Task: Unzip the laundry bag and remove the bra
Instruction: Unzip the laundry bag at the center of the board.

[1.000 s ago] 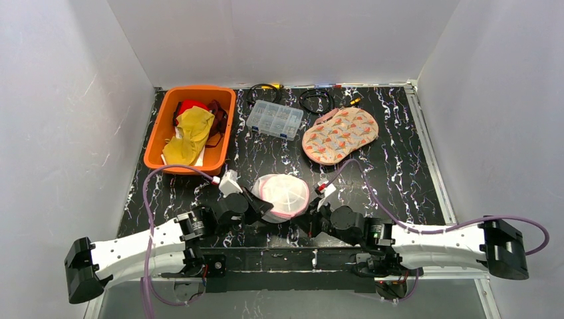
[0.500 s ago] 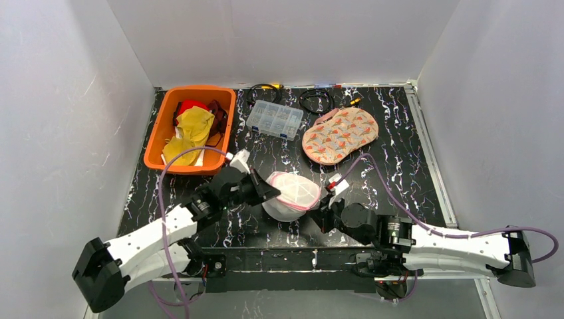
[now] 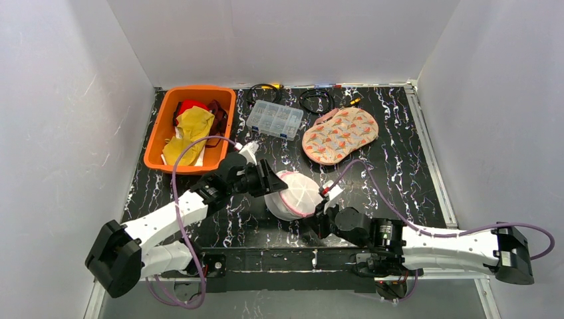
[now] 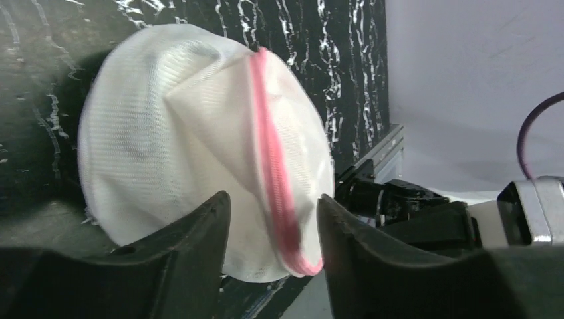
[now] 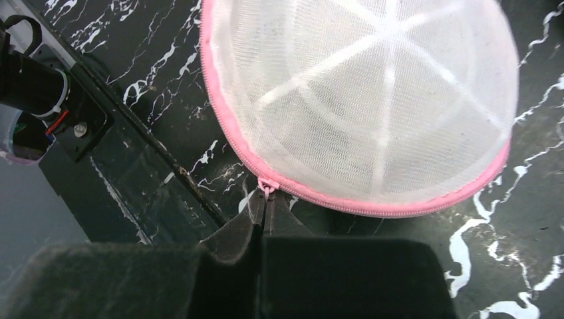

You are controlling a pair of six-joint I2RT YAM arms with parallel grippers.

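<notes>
The laundry bag (image 3: 294, 195) is a white mesh dome with a pink zipper (image 4: 273, 179) round its rim, tilted up on the black marbled table. My left gripper (image 3: 271, 181) is open at the bag's left side. Its fingers (image 4: 199, 246) straddle the zippered edge without pinching it. My right gripper (image 3: 315, 214) is at the bag's near right edge, shut on the pink zipper pull (image 5: 267, 187). In the right wrist view the zipper (image 5: 372, 203) looks closed along the stretch that shows. The bra is hidden; only white ribs show through the mesh (image 5: 372, 86).
An orange bin (image 3: 157, 143) with yellow and red clothes stands at the back left. Behind the bag are a clear compartment box (image 3: 275, 119), a patterned padded mitt (image 3: 340, 135) and black cables (image 3: 316, 100). White walls close in three sides.
My left gripper has opened and let go of the bag's edge. My left arm has reached slightly farther from its base, and the bag has shifted slightly right.
</notes>
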